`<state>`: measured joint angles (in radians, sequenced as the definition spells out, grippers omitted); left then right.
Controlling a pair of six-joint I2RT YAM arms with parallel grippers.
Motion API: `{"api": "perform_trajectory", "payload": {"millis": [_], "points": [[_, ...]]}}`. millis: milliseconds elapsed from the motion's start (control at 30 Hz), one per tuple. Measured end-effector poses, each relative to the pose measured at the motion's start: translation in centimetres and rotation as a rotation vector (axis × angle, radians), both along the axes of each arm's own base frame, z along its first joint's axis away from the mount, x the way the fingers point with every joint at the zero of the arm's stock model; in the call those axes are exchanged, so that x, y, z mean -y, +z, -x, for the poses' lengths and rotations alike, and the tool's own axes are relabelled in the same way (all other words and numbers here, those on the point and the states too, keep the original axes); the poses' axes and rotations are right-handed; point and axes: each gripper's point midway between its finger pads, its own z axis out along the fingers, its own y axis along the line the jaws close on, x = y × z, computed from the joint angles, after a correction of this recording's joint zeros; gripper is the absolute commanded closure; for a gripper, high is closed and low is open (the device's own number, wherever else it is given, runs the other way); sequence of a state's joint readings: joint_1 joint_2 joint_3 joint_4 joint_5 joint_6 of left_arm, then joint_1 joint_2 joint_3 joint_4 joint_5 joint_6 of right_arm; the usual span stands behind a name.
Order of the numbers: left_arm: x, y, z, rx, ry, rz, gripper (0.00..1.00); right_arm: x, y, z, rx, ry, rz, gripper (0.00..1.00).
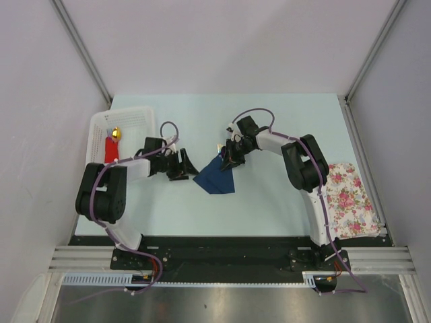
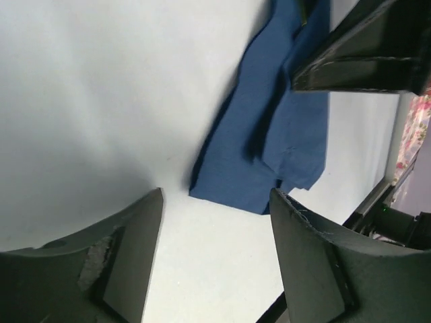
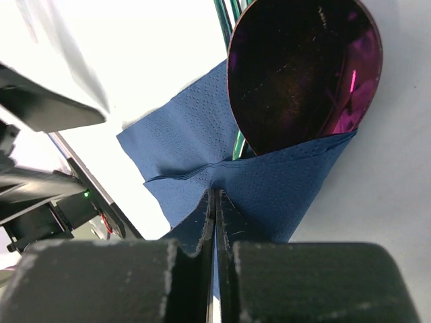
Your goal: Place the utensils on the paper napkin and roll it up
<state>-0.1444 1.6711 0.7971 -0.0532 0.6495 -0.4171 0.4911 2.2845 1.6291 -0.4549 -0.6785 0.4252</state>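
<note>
The navy-blue paper napkin (image 1: pixel 217 177) lies partly folded in the middle of the table. It also shows in the left wrist view (image 2: pixel 269 134) and the right wrist view (image 3: pixel 188 141). My right gripper (image 3: pixel 217 198) is shut on a fold of the napkin (image 3: pixel 283 188), down at the table beside the utensils. A spoon with a shiny purple bowl (image 3: pixel 303 67) and a fork with green tines lie on the napkin under that fold. My left gripper (image 2: pixel 215 202) is open and empty, just left of the napkin's corner; in the top view it (image 1: pixel 183 165) sits beside the napkin's left edge.
A white basket (image 1: pixel 121 131) at the far left holds a red flat object (image 1: pixel 110 148) with a gold spoon (image 1: pixel 116 133). A white cloth with pink flowers (image 1: pixel 351 198) lies at the right edge of the table.
</note>
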Motion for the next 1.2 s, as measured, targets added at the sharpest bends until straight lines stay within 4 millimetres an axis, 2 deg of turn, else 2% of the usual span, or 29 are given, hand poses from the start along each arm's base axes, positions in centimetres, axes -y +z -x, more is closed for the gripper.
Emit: {"api": "perform_trajectory", "payload": {"millis": [67, 133, 167, 267, 400, 567, 767, 900, 1100, 1200], "points": [[0.1, -0.9, 0.3, -0.033, -0.017, -0.011, 0.34, 0.0, 0.0, 0.0, -0.001, 0.000, 0.000, 1.00], [0.7, -0.9, 0.0, -0.036, -0.050, -0.007, 0.36, 0.0, 0.0, 0.0, -0.001, 0.000, 0.000, 1.00], [1.2, -0.9, -0.3, -0.028, -0.069, -0.007, 0.39, 0.0, 0.0, 0.0, -0.001, 0.000, 0.000, 1.00], [3.0, -1.1, -0.5, -0.026, -0.132, 0.023, 0.40, 0.0, -0.1, 0.0, -0.002, 0.000, 0.000, 1.00], [4.9, -0.9, -0.4, -0.029, -0.182, 0.092, 0.36, 0.0, -0.1, 0.0, -0.006, 0.001, -0.001, 1.00], [6.1, -0.5, -0.8, -0.010, -0.208, 0.161, 0.30, -0.1, -0.1, 0.0, -0.016, 0.003, -0.007, 1.00], [7.3, -0.3, -3.5, 0.051, -0.244, 0.187, 0.28, -0.1, -0.1, 0.0, -0.018, 0.005, -0.010, 1.00], [8.1, -0.2, -4.7, 0.074, -0.284, 0.220, 0.32, -0.2, -0.2, 0.0, -0.022, 0.005, -0.009, 1.00], [7.8, -0.3, -3.4, 0.051, -0.329, 0.246, 0.37, -0.2, -0.2, 0.0, -0.034, 0.004, -0.011, 1.00], [6.7, -0.5, -1.6, -0.009, -0.317, 0.262, 0.39, -0.2, -0.2, -0.1, -0.037, 0.001, -0.011, 1.00]]}}
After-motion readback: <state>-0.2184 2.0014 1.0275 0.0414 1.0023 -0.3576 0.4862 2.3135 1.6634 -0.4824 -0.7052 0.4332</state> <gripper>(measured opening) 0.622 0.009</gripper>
